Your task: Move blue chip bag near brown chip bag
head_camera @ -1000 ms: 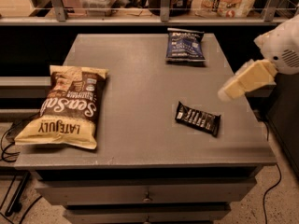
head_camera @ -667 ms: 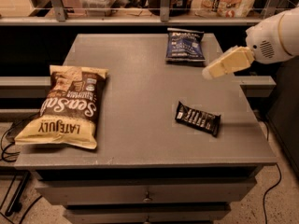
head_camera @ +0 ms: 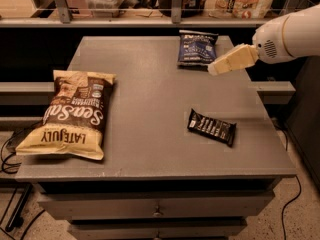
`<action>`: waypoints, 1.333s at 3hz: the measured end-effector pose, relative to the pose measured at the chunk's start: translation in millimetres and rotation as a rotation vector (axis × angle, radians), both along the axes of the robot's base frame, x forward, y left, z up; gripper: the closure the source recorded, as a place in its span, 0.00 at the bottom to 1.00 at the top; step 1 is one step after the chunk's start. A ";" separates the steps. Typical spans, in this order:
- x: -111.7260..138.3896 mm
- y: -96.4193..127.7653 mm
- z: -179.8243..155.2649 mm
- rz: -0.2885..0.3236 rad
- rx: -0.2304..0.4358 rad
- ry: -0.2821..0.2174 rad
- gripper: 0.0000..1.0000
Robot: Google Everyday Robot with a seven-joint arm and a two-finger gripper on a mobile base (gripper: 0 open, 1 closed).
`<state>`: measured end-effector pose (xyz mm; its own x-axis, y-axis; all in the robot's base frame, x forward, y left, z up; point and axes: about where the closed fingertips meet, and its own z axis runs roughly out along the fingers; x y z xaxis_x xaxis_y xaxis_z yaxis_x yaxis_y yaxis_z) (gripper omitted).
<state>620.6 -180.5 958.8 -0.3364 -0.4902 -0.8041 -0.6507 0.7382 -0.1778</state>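
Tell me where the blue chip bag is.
In the camera view, the blue chip bag lies at the back right of the table, beside the gripper, beyond the candy bar.

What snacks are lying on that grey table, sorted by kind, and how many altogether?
Chip bags: 2, the blue chip bag at the back, the brown chip bag at left.
Candy bars: 1, the black candy bar toward the right.
Total: 3.
The gripper hovers by the blue chip bag's right corner.
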 end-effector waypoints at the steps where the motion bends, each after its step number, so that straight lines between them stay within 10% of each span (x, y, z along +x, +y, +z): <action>1: 17.9 12.2 -10.7 -0.018 0.042 0.005 0.00; 4: 117.1 64.4 -63.1 -0.075 0.183 0.023 0.00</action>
<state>737.7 -116.1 895.7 -0.3858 -0.3098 -0.8690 -0.5950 0.8034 -0.0223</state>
